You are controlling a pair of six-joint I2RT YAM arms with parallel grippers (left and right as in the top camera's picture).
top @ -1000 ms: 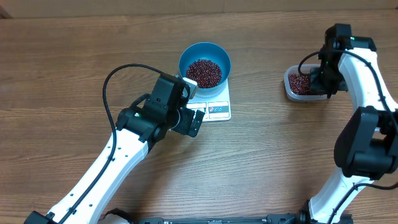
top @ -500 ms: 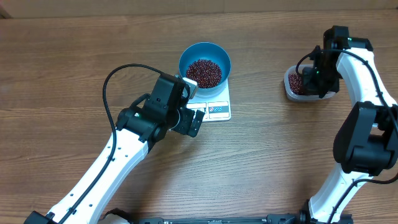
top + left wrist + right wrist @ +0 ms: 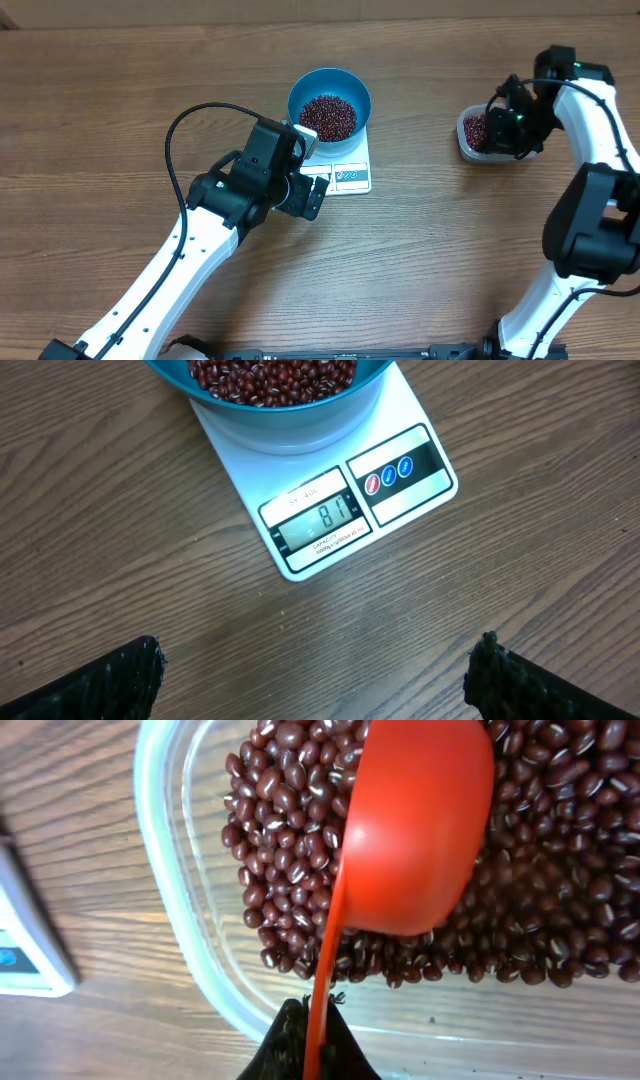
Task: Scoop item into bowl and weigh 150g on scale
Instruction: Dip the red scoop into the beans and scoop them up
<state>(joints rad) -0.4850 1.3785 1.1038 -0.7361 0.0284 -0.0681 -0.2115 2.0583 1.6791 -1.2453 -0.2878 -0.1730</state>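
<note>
Half the bowl (image 3: 285,430) beyond left wrist view.

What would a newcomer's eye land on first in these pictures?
Most likely the bright blue bowl of dark red beans, sitting on the white scale near the middle of the table, its display showing 81. Next comes the red scoop, pushed down among more beans in the clear tub at the right side of the table.
</note>
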